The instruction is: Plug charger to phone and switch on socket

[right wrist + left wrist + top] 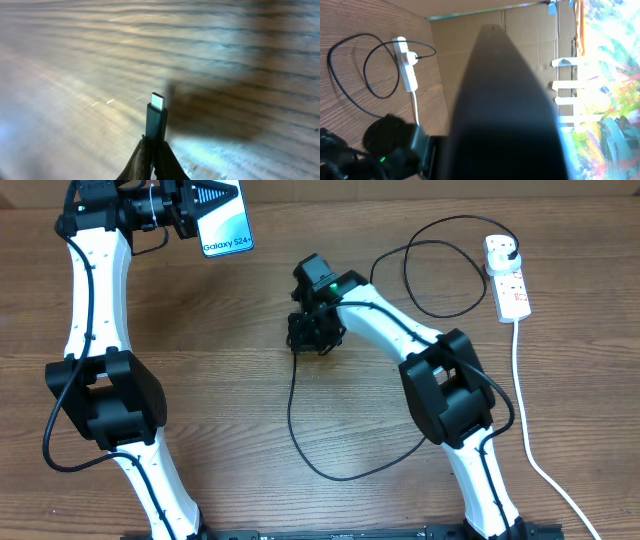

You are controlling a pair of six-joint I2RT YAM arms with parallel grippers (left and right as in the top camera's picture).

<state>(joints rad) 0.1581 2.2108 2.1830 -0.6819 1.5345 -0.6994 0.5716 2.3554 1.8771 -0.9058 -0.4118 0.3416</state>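
My left gripper (188, 210) is shut on the phone (225, 225), holding it off the table at the far left; its light screen reads "Galaxy S24+". In the left wrist view the phone (505, 110) is a dark blurred shape that hides the jaws. Mid-table, my right gripper (315, 332) is shut on the charger's connector (157, 119), whose metal tip sticks out past the fingertips, close over the wood. The charger cable (300, 430) loops across the table to a white plug (503, 248) in the white socket (510, 280) at the far right. The socket (405, 62) carries red markings.
The socket's white lead (525, 410) runs down the right side toward the front edge. Cardboard walls (470, 40) stand behind the table. The black cable forms a loop (440, 270) beside the socket and a long curve in front of the right arm.
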